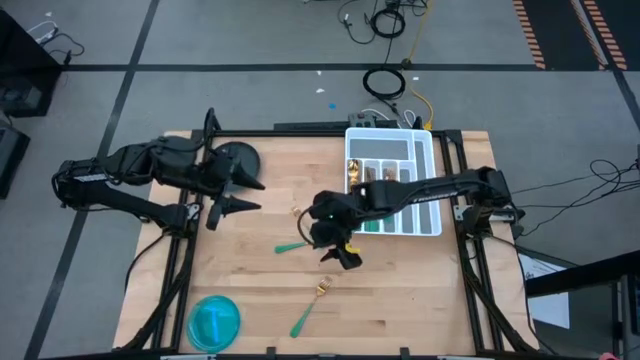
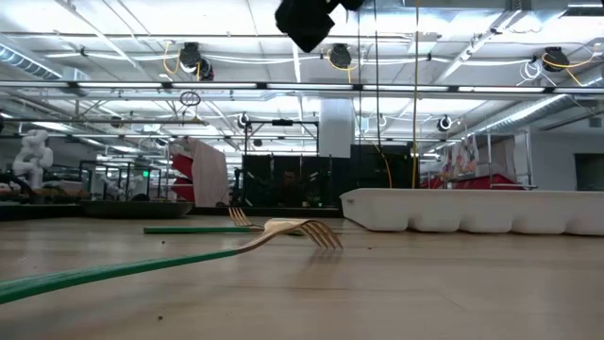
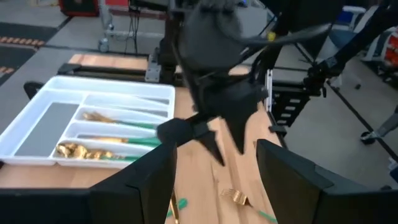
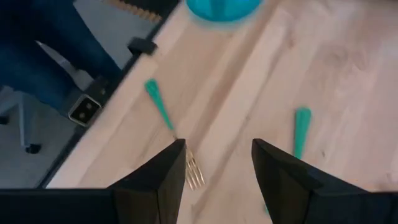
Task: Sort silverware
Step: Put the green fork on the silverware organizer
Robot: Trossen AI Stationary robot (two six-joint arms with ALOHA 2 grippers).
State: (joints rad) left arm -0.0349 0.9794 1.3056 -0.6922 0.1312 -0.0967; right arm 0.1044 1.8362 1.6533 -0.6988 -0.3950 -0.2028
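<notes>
No brand, label or readable writing is showing anywhere on the table. The right gripper (image 1: 341,250) is hanging over the middle of the table (image 1: 420,300) with its fingers (image 4: 158,180) spread and holding nothing. A green-handled fork (image 4: 171,130) is lying on the wood below them, its tines partly hidden behind one finger. A second piece (image 1: 291,246) is lying just beside that gripper; only its handle is showing from above, and its head is covered by the arm. Most of the rest of the silverware (image 3: 93,149) is lying sorted in the white tray (image 1: 432,150) at the far right, much of it hidden under the right arm. The left gripper (image 1: 245,194) is waiting at the table's left side, fingers apart and empty, beside a dark round plate (image 1: 238,158). A blue bowl (image 1: 214,321) is sitting at the near edge.
</notes>
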